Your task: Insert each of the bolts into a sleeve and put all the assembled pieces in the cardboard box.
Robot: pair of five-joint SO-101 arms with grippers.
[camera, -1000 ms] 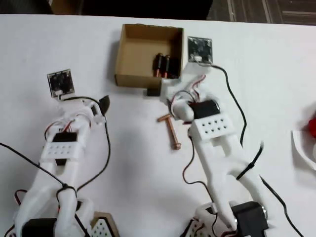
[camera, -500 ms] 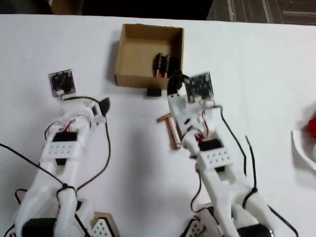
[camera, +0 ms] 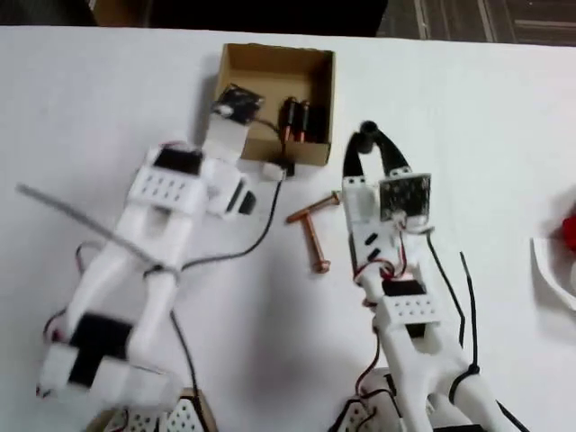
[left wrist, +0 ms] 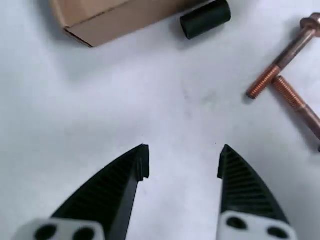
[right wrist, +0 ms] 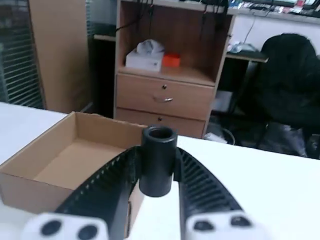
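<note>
The cardboard box (camera: 236,63) stands at the back centre with assembled dark pieces (camera: 297,117) in its right part. Two copper bolts (camera: 310,213) (camera: 316,245) lie touching on the table in front of it. A black sleeve (camera: 281,167) lies against the box's front wall. My left gripper (camera: 255,187) hovers open just short of that sleeve (left wrist: 205,18), with the bolts (left wrist: 282,65) to one side. My right gripper (camera: 369,141), right of the bolts, is shut on a second black sleeve (right wrist: 158,160), held upright beside the box (right wrist: 75,155).
A white dish rim (camera: 551,270) with something red (camera: 569,229) sits at the table's right edge. Cables trail from both arms across the table. Behind the table stand a wooden cabinet (right wrist: 165,95) and a dark chair (right wrist: 290,85).
The left arm swung right, from the table's left to the box's front. The right arm drew back from the box and turned, now holding a sleeve up.
</note>
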